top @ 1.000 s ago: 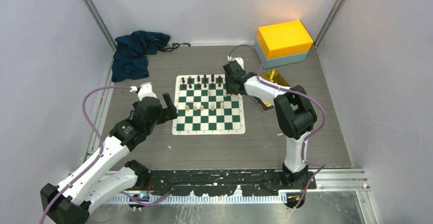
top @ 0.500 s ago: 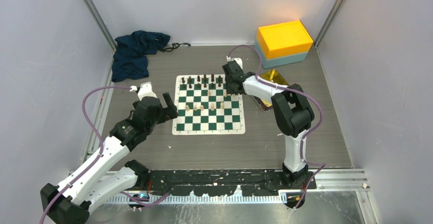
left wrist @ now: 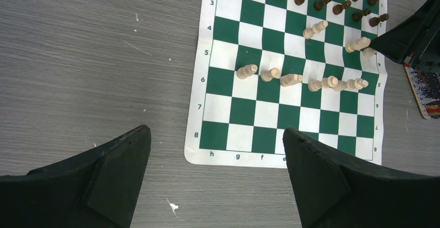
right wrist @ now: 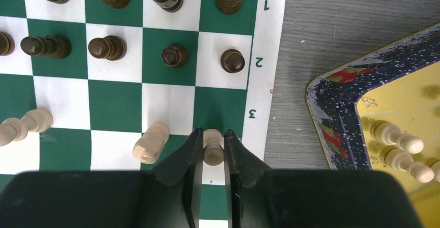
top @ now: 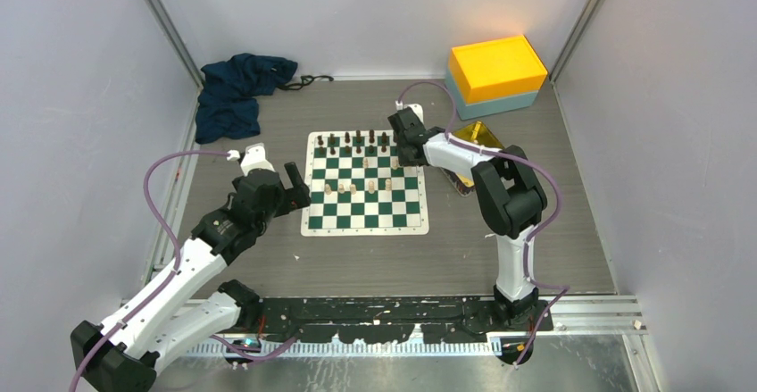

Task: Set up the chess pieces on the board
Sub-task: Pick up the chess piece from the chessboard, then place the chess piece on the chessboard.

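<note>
On the board's (right wrist: 268, 46) white border, the right wrist view reads 1, 2, 3. The left wrist view catches 3 through 8 down the edge (left wrist: 201, 93), with h, g, f below.

Cloth (top: 237, 93): we see it dark blue, crumpled in the far left corner.
Yellow box (top: 496, 66): stacked on a grey-blue box (top: 500, 104), far right corner.
Tray (right wrist: 332, 106): gold inside, dark speckled rim, near the boxes.
Worktop (top: 375, 254): grey wood grain.
</note>
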